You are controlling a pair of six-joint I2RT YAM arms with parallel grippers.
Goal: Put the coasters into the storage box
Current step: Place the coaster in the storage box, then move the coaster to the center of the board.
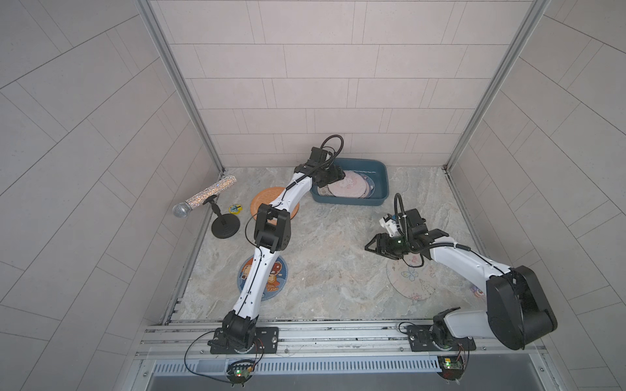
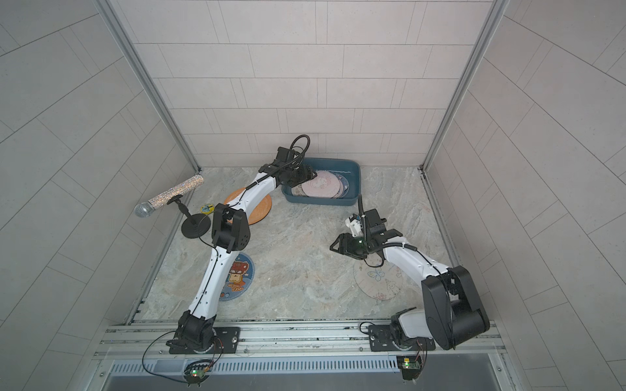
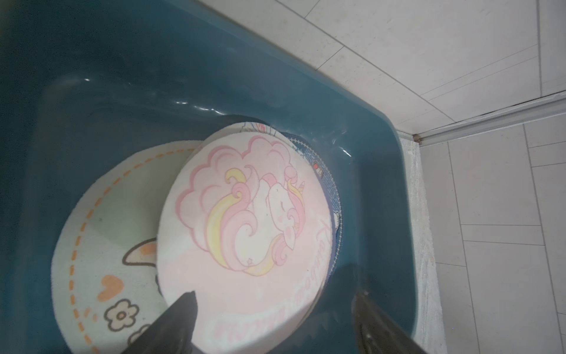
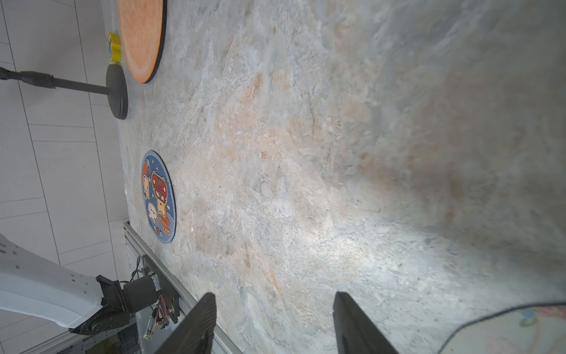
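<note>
Coasters look light, thin and a little pliant, so a rim pinch with one finger slid beneath seems best. On the bench, the orange coaster lies at 10 o'clock, near a microphone stand and just beside a yellow badge. The blue cartoon coaster lies at 8 o'clock, and the left arm overhangs both. At 12 o'clock the storage box holds the pink unicorn coaster atop others, with the left claw spread wide above. At 4 o'clock the butterfly coaster lies partly beneath the right claw, which is wide and empty.
</note>
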